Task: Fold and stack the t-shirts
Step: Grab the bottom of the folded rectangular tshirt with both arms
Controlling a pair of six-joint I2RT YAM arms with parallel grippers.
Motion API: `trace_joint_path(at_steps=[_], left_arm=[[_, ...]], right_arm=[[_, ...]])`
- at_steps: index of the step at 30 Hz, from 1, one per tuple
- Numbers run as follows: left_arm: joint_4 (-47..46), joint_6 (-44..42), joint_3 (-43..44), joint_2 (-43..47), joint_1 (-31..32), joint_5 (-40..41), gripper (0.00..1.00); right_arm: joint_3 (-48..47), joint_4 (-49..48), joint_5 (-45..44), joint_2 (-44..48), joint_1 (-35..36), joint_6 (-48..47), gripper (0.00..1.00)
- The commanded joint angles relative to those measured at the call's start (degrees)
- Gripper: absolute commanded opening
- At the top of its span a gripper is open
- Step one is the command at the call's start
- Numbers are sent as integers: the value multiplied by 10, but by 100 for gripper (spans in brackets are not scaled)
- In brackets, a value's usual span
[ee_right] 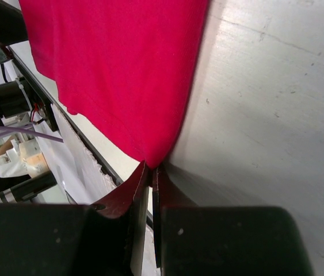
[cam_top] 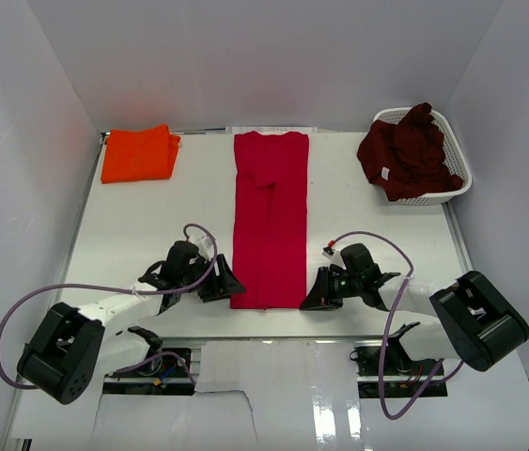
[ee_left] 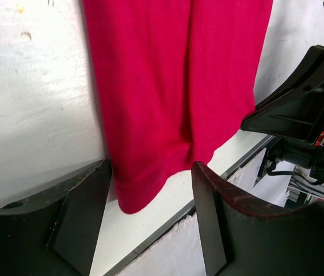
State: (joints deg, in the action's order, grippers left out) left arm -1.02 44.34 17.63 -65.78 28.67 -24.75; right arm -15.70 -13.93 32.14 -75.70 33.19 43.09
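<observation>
The red t-shirt (cam_top: 271,221) is light, limp cloth, probably best lifted by its near hem corners. The right pincer (ee_right: 152,168) is clamped on the near right corner. The left pincer (ee_left: 150,167) gapes astride the near left one.

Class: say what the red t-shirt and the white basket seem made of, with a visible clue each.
Red t-shirt: soft matte cloth, probably knit; it lies limp with creases. Basket: probably moulded white plastic; its wall is a stiff open lattice.

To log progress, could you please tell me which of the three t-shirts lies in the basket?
The dark maroon t-shirt, crumpled in the white basket at far right; the orange t-shirt lies folded far left, the red t-shirt flat between.
</observation>
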Motion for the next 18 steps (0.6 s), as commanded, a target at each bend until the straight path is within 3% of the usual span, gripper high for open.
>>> trace_joint_path(at_steps=[1,5,8,16,18], left_arm=[[112,-19,-15,17,7,47,70],[125,-7,-17,13,16,64,60],[126,-1,-19,-2,17,65,48],[110,0,-21,-21,17,67,35],[107,-1,-20,-31,17,66,21]], right_arm=[[-11,29,-26,-1,5,-16,8],[-10,30,-26,-1,5,-16,8],[-9,31,-25,-1,5,-18,8],[-7,27,-23,-6,5,-20,8],[-6,26,-23,-7,5,-20,8]])
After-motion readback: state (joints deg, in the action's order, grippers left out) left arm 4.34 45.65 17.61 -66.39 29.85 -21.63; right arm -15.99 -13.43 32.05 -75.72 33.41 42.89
